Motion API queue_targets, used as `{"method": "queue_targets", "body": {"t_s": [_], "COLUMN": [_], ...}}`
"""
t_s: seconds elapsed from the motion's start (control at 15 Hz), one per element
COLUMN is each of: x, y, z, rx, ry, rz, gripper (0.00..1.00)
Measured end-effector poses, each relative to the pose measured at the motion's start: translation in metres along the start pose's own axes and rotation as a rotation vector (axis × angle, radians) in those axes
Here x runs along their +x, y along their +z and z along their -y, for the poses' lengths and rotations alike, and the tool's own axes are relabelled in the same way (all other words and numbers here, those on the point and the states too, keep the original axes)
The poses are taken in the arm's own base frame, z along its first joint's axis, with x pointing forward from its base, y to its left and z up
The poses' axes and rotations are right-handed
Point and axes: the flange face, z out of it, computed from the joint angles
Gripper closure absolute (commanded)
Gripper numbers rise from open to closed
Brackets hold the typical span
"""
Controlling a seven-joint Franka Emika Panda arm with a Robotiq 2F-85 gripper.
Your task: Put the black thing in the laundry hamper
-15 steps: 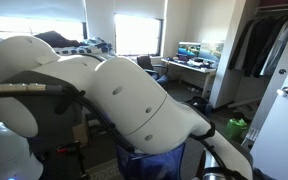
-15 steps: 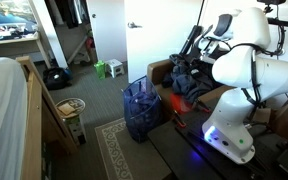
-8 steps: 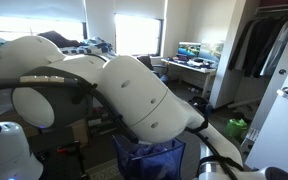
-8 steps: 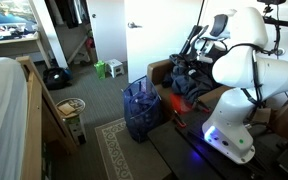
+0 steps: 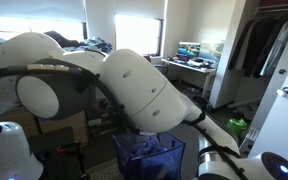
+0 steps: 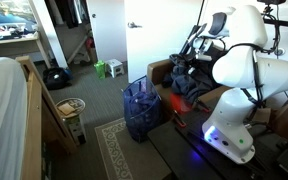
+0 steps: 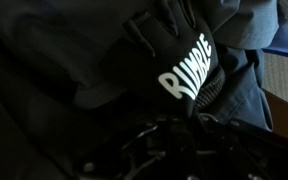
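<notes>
Black thing [image 7: 179, 60], lettered RUMBLE in white, lies on a heap of dark cloth [image 7: 44, 90] right beneath my claw [image 7: 179, 135]. The claw is nearly shut, gripping the black thing. The laundry hamper [image 6: 139, 108] stands apart from the heap. I judge nothing is delivered yet: lifting, carrying and dropping are all left.

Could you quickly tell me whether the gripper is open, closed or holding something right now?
Gripper: nearly shut, gripping the black thing; its jaws are dark against the black fabric in the wrist view.
</notes>
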Motion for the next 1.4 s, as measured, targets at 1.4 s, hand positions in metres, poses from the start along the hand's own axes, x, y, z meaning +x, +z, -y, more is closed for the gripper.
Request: {"method": "queue_targets", "body": {"t_s": [1.4], "x": [-0.076], "y": [-0.128], "z": [0.197], "rx": [0.221], "ry": [-0.306], "rz": [0.0], "gripper": [0.92]}}
